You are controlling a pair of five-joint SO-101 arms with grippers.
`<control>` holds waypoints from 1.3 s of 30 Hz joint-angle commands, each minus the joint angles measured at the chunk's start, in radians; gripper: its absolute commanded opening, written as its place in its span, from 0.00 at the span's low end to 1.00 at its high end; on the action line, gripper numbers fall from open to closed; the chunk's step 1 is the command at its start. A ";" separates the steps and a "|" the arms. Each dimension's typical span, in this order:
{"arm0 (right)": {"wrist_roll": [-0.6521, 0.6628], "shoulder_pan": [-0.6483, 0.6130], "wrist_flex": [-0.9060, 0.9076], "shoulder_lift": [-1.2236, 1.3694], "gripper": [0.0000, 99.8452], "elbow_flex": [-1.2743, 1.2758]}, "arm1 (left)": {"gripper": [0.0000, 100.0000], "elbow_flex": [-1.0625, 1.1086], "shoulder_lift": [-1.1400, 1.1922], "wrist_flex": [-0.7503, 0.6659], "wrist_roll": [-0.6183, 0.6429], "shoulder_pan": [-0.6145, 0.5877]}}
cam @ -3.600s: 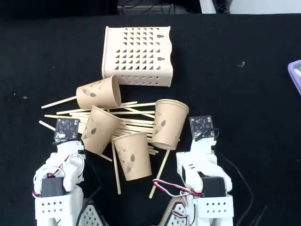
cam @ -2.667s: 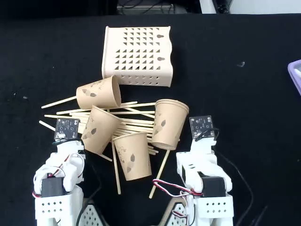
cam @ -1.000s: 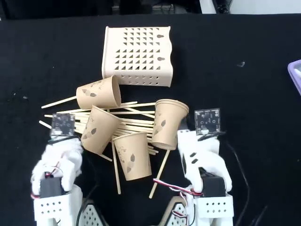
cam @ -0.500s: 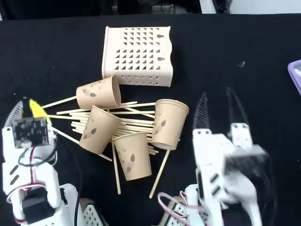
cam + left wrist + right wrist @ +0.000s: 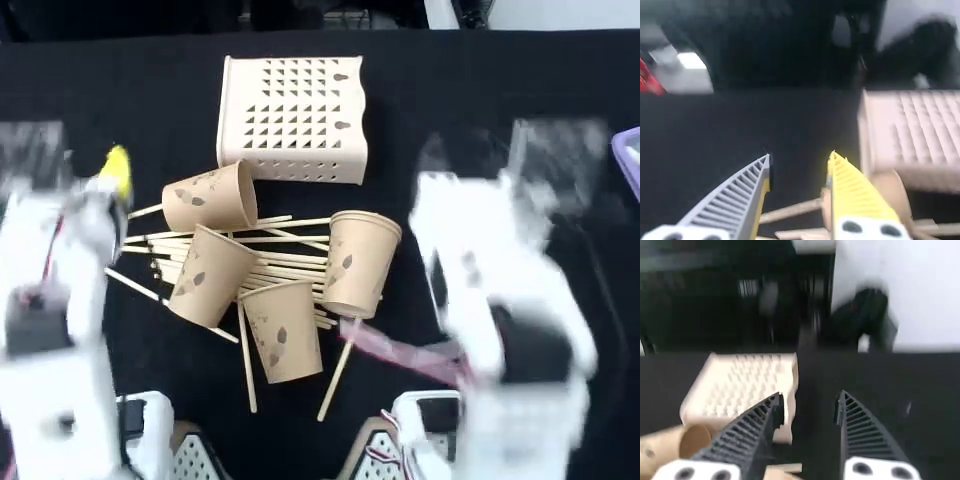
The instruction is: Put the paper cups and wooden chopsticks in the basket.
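A: Grippers first?
B: Left gripper (image 5: 799, 167), one grey finger and one yellow, is spread apart with nothing between. Right gripper (image 5: 810, 402), both fingers black, is also spread and empty. Both arms are blurred in the high view, one on each side of the heap.
A: Task stuff, looks?
B: Paper cups (image 5: 358, 262) are brown with a leaf print. Chopsticks (image 5: 288, 264) are thin pale wood. Basket (image 5: 293, 118) is cream with rows of small triangular holes.
A: Counts?
B: Four cups, all tipped over: cup (image 5: 210, 196) at 10 o'clock of the heap, cup (image 5: 210, 275) at 8, cup (image 5: 283, 330) at 6, and the pointed one at 3. The chopsticks are a crossed pile under and between them, too overlapped to count. One basket.
A: Containers?
B: The basket lies on its side at 12 o'clock of the heap, touching the 10 o'clock cup's rim. Can't see inside it. All the cups and sticks lie on the black table (image 5: 500, 90). A purple bin (image 5: 628, 150) edge shows at 3 o'clock, contents hidden.
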 commanded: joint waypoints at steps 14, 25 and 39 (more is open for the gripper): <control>-0.124 0.015 -0.549 0.441 0.18 0.386 | 0.26 -1.431 1.585 0.338 0.213 0.211; -0.123 0.035 -0.600 0.444 0.18 0.437 | 0.26 -2.137 2.041 0.643 0.213 0.124; -0.123 0.029 -0.601 0.444 0.18 0.447 | 0.26 -2.262 2.154 0.740 0.212 0.012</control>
